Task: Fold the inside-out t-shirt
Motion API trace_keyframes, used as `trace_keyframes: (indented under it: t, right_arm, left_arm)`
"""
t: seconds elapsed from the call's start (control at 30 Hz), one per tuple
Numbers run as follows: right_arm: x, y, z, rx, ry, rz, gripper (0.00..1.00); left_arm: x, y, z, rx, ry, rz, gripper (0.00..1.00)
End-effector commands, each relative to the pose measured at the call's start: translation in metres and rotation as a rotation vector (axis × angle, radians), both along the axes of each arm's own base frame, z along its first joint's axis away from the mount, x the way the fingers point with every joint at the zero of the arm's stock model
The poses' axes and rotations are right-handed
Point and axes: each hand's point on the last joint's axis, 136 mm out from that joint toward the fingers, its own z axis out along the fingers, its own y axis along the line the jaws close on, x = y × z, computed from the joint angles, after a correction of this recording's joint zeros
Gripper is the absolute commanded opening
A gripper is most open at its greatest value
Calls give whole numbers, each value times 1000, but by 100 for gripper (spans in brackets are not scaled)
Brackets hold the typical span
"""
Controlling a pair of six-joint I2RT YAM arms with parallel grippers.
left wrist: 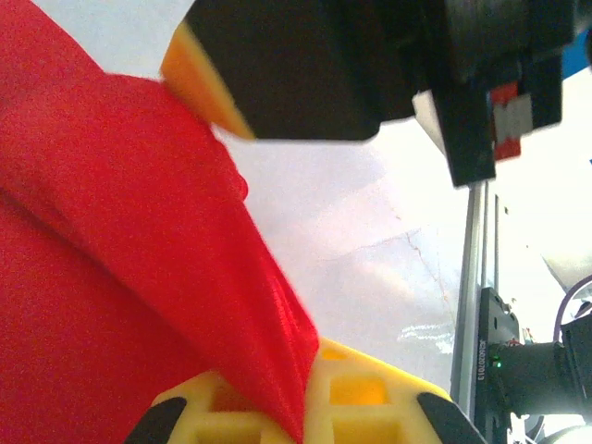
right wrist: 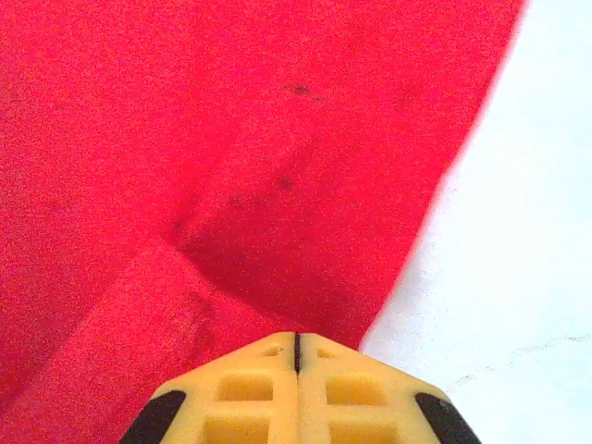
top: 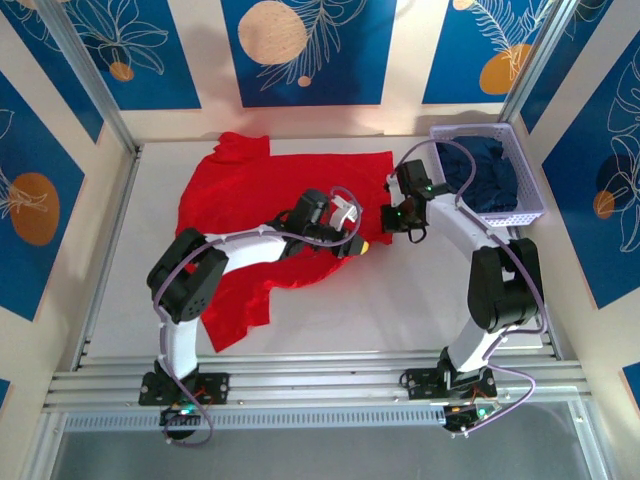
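Note:
The bright red t-shirt [top: 260, 190] lies spread over the back left of the table, rumpled, with a flap trailing toward the front. My left gripper [top: 358, 243] is at its right edge, shut on a taut fold of the red cloth [left wrist: 139, 231] that runs between the yellow jaws [left wrist: 310, 393]. My right gripper [top: 392, 218] sits close beside it, just right of the shirt's edge. Its jaws [right wrist: 296, 340] are pressed together above the red fabric [right wrist: 277, 139], with nothing between them. One of its yellow fingers [left wrist: 199, 79] shows in the left wrist view, just above the cloth.
A lilac basket [top: 524, 190] holding a dark navy garment [top: 488, 170] stands at the back right, close behind the right arm. Bare white table [top: 400, 300] stretches in front of the grippers. A metal rail [top: 300, 385] runs along the near edge.

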Motion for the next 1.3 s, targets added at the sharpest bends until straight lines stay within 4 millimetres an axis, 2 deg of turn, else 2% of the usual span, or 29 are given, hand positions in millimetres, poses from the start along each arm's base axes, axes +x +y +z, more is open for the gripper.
trace_keyframes:
  t: [0.0, 0.13, 0.27, 0.33, 0.4, 0.53, 0.63, 0.73, 1.03, 1.17, 1.27]
  right_arm:
    - [-4, -38, 22, -123, -19, -104, 0]
    - [-15, -39, 33, -84, -31, -120, 0]
    - [-26, -41, 27, -69, -13, -136, 1]
    - [-28, -46, 24, -71, 3, -157, 7]
    - [-30, -32, 26, 15, -3, -121, 15]
    - [-39, 11, 38, 324, -6, -48, 31]
    - [-44, 26, 36, 474, 44, -49, 40]
    - [-45, 35, 30, 554, 77, -49, 45]
    - [-34, 40, 9, 592, 122, -61, 41]
    - [-30, 34, -1, 552, 128, -86, 38]
    - [-28, 28, -6, 540, 131, -105, 33]
  left_arm:
    - [-6, 6, 0, 12, -12, -24, 0]
    - [-6, 7, -2, 16, -15, -26, 0]
    - [-6, 6, -1, 15, -18, -27, 0]
    - [-6, 6, 0, 13, -17, -30, 0]
    - [-6, 6, 0, 13, -17, -30, 0]
    - [-6, 6, 0, 14, -18, -28, 0]
    - [-5, 6, -1, 13, -15, -27, 0]
    - [-6, 6, -1, 13, -13, -30, 0]
    - [-7, 6, -1, 13, -15, -30, 0]
    - [-8, 6, -1, 13, -15, -30, 0]
    - [-7, 6, 0, 12, -15, -31, 0]
